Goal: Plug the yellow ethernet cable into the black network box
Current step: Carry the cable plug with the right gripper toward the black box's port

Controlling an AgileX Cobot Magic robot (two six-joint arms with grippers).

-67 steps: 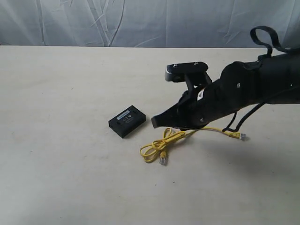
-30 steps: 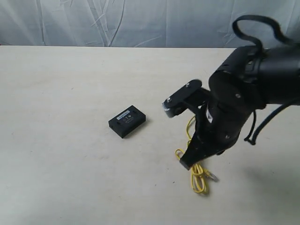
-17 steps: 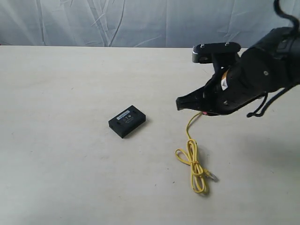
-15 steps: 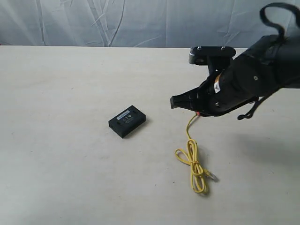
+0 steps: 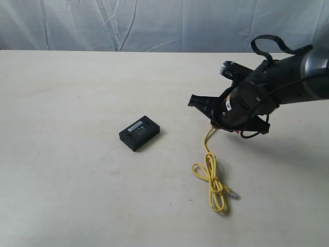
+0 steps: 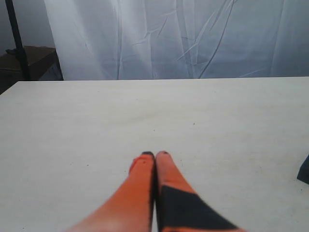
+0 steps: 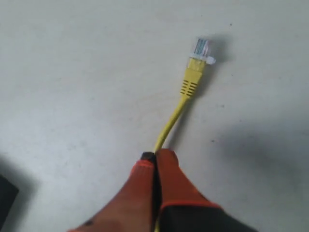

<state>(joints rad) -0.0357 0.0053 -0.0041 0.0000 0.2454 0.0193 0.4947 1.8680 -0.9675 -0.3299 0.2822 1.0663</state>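
The black network box [image 5: 139,133] lies flat on the table, label up, left of centre. My right gripper [image 5: 198,102] hovers to the right of it, apart from it, shut on the yellow ethernet cable [image 5: 210,171]. In the right wrist view the gripper [image 7: 154,155] pinches the cable [image 7: 170,126] a short way behind its clear plug [image 7: 200,48], which sticks out past the fingertips. The cable hangs down to a loose loop on the table, ending in the other plug [image 5: 233,194]. My left gripper [image 6: 155,154] is shut on nothing over bare table; the exterior view does not show it.
The pale table [image 5: 72,195] runs to a wrinkled white curtain [image 5: 128,23] at the back. A dark corner [image 7: 6,200] shows at the edge of the right wrist view, and a dark shape [image 6: 304,169] at the edge of the left wrist view; I cannot identify either.
The right gripper has dragged the cable away from the box to the right, then come down and turned. The loop now lies still. The box has not moved.
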